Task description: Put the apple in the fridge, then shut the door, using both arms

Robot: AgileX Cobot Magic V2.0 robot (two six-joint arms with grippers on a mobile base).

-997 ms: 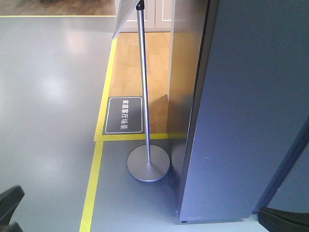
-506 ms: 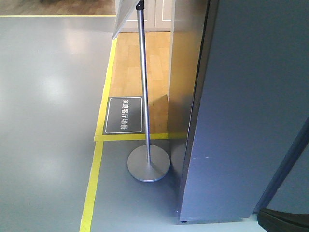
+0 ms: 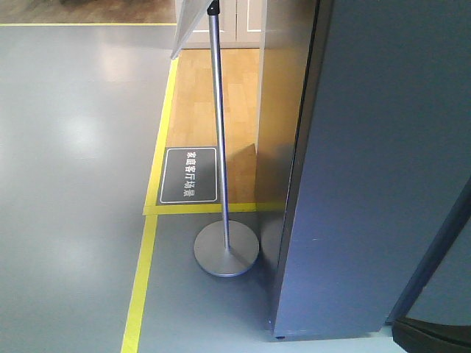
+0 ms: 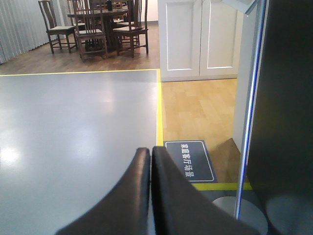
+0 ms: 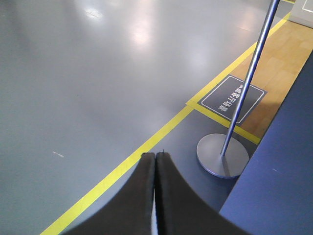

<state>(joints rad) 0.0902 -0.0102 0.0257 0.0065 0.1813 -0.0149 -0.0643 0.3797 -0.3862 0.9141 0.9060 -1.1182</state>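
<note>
My left gripper [image 4: 150, 159] hangs over bare floor [image 4: 73, 127], fingers pressed together on nothing — it has no job here yet. The sign stand [image 3: 225, 250] sits just beside the fridge [image 3: 368, 184], whose dark side fills the right. My right gripper [image 5: 155, 164] is likewise pressed together and empty. The apple shows nowhere — whether it's inside, I can't tell.

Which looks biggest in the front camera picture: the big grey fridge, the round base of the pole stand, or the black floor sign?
1. The fridge looks by far the largest, filling the right side.
2 and 3. The black floor sign and the round base look about alike, and the base sits nearer the camera, so I won't rank them.
</note>
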